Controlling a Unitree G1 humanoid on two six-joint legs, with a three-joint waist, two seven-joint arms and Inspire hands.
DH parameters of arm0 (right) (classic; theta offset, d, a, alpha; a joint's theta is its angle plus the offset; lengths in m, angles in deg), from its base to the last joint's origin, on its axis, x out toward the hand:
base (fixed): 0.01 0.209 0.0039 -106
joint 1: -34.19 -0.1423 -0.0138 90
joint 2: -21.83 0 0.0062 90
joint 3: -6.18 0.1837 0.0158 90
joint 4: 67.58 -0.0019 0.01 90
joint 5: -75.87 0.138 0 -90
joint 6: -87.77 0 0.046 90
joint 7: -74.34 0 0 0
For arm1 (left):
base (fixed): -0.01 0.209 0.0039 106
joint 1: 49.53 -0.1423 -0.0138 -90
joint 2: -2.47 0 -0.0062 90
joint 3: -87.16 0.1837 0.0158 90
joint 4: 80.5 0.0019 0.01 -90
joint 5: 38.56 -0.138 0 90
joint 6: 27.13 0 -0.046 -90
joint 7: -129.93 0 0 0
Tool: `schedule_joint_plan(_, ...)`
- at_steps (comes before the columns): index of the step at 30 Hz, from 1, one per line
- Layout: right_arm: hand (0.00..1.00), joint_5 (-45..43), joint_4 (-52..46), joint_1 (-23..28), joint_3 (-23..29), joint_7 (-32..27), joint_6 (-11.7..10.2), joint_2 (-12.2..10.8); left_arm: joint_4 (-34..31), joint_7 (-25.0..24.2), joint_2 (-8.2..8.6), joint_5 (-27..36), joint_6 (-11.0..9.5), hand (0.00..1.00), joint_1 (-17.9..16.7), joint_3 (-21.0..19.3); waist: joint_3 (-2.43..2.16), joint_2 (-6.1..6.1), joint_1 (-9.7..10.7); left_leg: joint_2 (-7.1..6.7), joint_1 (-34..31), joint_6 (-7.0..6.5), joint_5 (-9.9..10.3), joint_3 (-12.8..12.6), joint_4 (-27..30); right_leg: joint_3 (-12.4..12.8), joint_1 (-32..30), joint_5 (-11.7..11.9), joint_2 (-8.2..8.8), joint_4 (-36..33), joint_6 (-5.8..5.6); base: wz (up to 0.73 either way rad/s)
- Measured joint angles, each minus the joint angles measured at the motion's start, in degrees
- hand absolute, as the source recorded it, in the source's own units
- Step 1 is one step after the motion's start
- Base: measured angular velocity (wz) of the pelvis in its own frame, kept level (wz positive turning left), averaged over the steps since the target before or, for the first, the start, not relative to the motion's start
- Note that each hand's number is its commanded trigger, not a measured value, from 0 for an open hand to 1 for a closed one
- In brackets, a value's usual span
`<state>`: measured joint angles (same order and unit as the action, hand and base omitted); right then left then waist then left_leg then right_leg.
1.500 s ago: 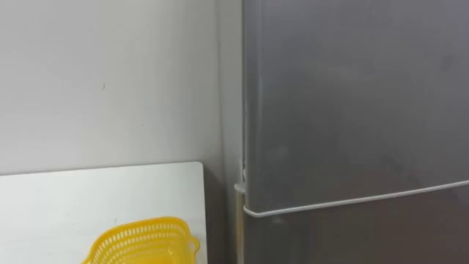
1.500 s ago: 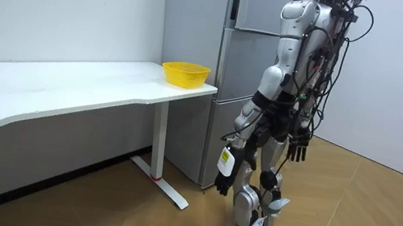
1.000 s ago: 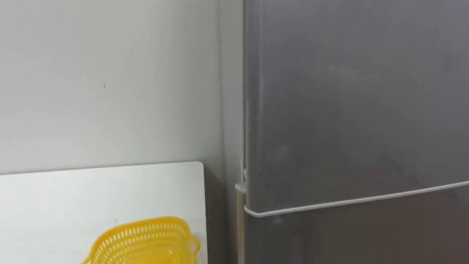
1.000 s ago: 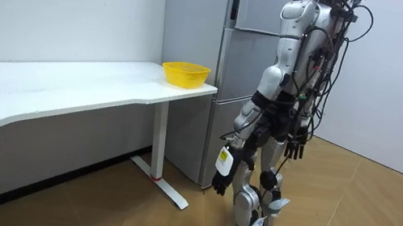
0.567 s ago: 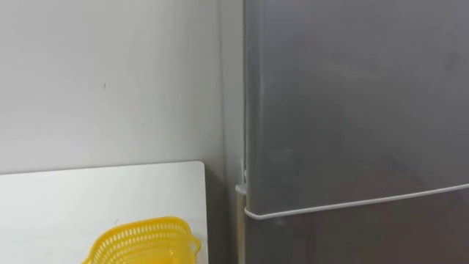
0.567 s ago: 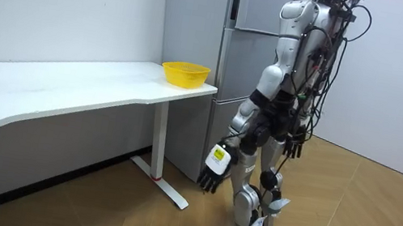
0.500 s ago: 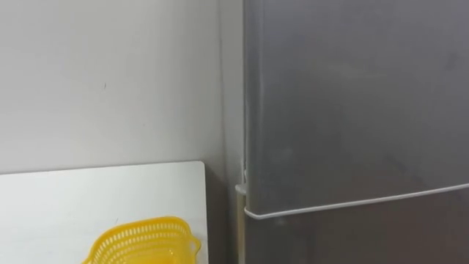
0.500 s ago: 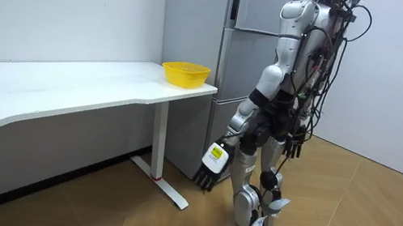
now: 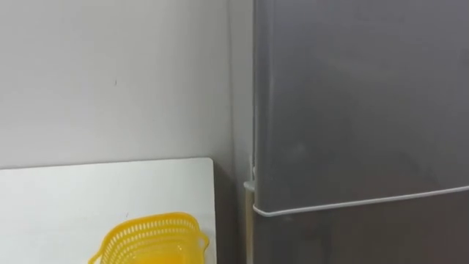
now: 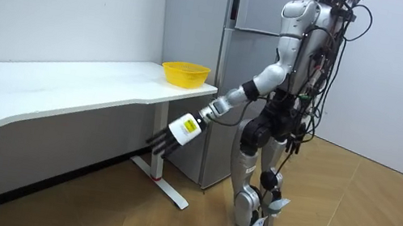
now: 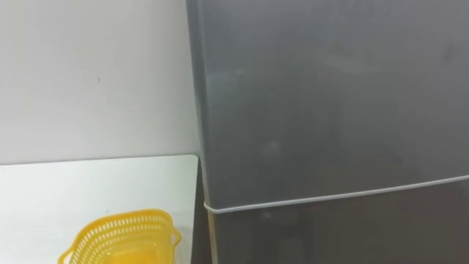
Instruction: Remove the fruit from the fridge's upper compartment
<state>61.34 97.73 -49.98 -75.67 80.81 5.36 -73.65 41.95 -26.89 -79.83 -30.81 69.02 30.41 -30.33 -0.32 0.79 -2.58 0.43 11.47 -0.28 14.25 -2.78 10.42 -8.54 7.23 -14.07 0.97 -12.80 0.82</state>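
Note:
The grey fridge fills the right of the eye views, its upper door (image 9: 352,95) closed, with a pale seam (image 9: 352,202) above the lower door. In the room view I stand facing the fridge (image 10: 239,62), close to it. My left arm reaches forward and down, and my left hand (image 10: 167,138) hangs in the air below the table's end, fingers straight, holding nothing. My right hand (image 10: 293,142) hangs by my hip on the far side with relaxed fingers.
A long white table (image 10: 66,86) runs along the wall left of the fridge, its end (image 9: 73,198) almost touching it. An empty yellow mesh basket (image 9: 150,238) sits at that end. Wooden floor lies behind me.
My left arm has swung forward and up from beside my leg to below the table's end. The eye view has shifted slightly; the fridge door stays closed.

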Motion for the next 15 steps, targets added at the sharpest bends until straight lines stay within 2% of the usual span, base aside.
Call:
schedule_joint_plan(2, 0.00, 0.00, 0.00, -0.05, -0.03, 0.01, -0.11, 0.14, -5.69, 2.62, -0.04, 1.68, -0.63, 0.00, 0.06, -0.43, -0.08, -0.11, -0.81, 0.02, -0.39, 0.00, -0.01, -0.20, -0.01, 0.32, -0.77, 0.09, -0.06, -0.11, 0.01, -0.10)
schedule_joint_plan(6, 0.00, 1.25, 0.02, 0.01, -0.10, -0.01, -0.96, 0.45, -12.78, 8.64, 0.11, 1.83, -5.33, 0.00, -0.49, -0.53, -0.27, -0.51, -1.66, 0.00, -0.69, 0.00, -0.02, -0.31, -0.26, 0.48, -1.41, 0.21, -0.03, -0.93, -0.03, -0.08)
schedule_joint_plan(7, 0.00, 1.24, 0.02, 0.12, -0.12, -0.01, -1.28, 0.45, -13.27, 9.39, 0.24, 1.83, -5.96, 0.00, -0.59, -0.51, -0.27, -0.49, -1.65, -0.01, -0.71, 0.00, -0.02, -0.27, -0.26, 0.39, -1.27, 0.21, -0.02, -0.95, -0.03, 0.04)
schedule_joint_plan(10, 0.00, 1.24, 0.03, 0.85, -0.64, -0.04, -2.69, 0.40, -16.71, 13.71, 1.76, 1.72, -8.26, 0.00, -1.51, 0.14, -0.06, -0.68, -1.77, -0.10, -0.44, 0.00, -0.01, 0.24, -0.26, -0.41, -0.46, 0.24, 0.10, -0.80, -0.08, 0.13)
schedule_joint_plan(13, 0.00, 1.28, 0.01, 0.95, -0.70, -0.09, -3.26, 0.39, -20.33, 16.49, 2.03, 1.70, -10.22, 0.00, -2.59, 0.74, 0.08, -0.96, -2.36, -0.08, 0.07, 0.00, -0.01, 0.82, -0.25, -0.72, 0.00, 0.24, 0.07, -0.26, -0.08, 0.06)
schedule_joint_plan(15, 0.00, 1.27, 0.00, 0.98, -0.57, 0.10, -4.12, 0.37, -26.04, 17.70, 2.02, 1.75, -11.34, 0.00, -3.40, 0.59, 0.13, -1.18, -2.46, -0.11, -0.23, 0.00, -0.01, 1.63, -0.26, -1.02, -0.04, 0.25, 0.07, 0.16, -0.09, 0.17)
